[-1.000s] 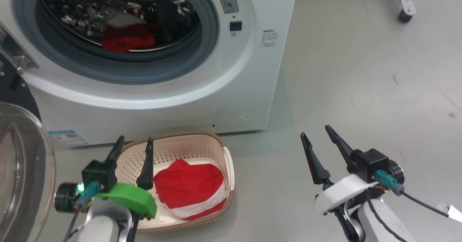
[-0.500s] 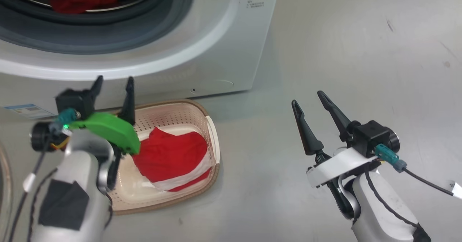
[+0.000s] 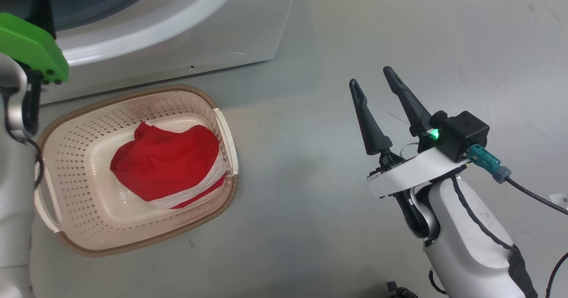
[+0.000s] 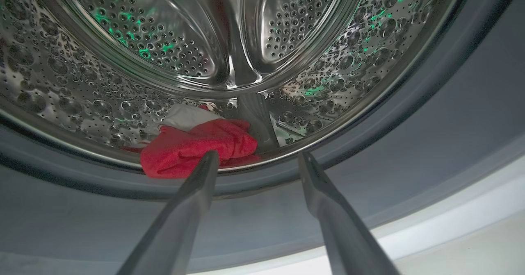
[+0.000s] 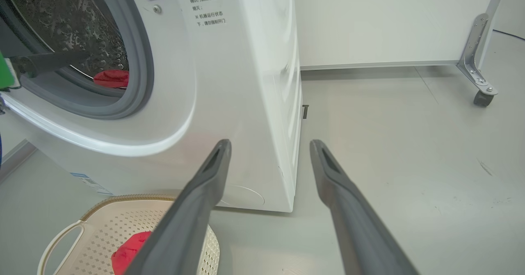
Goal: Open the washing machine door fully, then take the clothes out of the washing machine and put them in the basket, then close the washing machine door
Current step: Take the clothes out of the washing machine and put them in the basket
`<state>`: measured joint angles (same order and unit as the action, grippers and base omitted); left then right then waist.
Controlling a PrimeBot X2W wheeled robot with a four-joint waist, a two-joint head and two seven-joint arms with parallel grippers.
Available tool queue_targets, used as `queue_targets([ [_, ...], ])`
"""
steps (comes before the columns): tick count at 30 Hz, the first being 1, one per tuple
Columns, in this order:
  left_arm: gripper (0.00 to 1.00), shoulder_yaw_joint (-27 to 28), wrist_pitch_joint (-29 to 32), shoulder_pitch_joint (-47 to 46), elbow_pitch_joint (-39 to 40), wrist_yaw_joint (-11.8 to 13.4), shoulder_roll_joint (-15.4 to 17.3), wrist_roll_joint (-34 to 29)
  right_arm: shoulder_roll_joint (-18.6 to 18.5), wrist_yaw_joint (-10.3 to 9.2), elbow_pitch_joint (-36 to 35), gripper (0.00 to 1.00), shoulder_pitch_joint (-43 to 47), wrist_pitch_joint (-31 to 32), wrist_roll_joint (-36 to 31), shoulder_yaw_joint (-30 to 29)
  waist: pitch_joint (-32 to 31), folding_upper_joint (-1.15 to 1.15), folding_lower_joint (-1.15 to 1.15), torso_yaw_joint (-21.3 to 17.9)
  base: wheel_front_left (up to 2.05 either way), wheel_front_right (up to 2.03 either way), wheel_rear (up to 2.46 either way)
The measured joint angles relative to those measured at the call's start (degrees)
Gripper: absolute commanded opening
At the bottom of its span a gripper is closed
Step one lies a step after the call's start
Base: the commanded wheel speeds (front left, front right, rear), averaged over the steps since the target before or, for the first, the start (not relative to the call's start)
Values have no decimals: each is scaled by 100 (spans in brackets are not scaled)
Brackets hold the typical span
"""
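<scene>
Two long dark fingers of the right gripper (image 3: 371,76) stand spread wide in the head view, over bare grey floor (image 3: 310,227) well to the right of the basket (image 3: 133,94), and they hold nothing. The basket sits on the floor just in front of the washing machine (image 3: 177,36). A red striped garment (image 3: 166,164) lies crumpled inside it, white bands showing along its lower edge. At the left edge the left arm's green wrist cover (image 3: 31,45) stands before the machine's front. In the left wrist view, the left gripper (image 4: 258,155) points into the machine's mouth with its fingers parted just as wide and empty, their tips over the lip of the steel drum (image 4: 164,41), inside the grey rubber ring (image 4: 430,135). A red cloth (image 4: 192,152) with a bit of white behind it lies at the bottom of the drum. The view's left fingertip overlaps its near edge, though I cannot tell whether it touches. In the right wrist view, the right gripper's fingers point past the machine's front corner, apart and clear of everything. The red cloth shows low in the drum there, with a dark finger of the left gripper across the opening above it. Below, the basket's near end and the red striped garment peek out beside the view's left finger, and a caster wheel (image 5: 482,98) stands near the far wall.
</scene>
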<state>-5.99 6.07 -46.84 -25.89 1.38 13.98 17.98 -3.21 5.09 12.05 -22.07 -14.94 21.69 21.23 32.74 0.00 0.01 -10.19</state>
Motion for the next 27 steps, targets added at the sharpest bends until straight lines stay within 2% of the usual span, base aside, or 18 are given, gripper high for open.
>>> queue_targets([
  [10,100,212,363,-903,-292,-12,716,-155,1,-74,-123,100,-250,0,321,248,544,0,0,-509,0,0,0],
  [27,100,476,1308,-1929,-793,-76,1445,-158,10,-172,-235,100,-502,0,522,541,1174,0,0,-955,0,0,0],
])
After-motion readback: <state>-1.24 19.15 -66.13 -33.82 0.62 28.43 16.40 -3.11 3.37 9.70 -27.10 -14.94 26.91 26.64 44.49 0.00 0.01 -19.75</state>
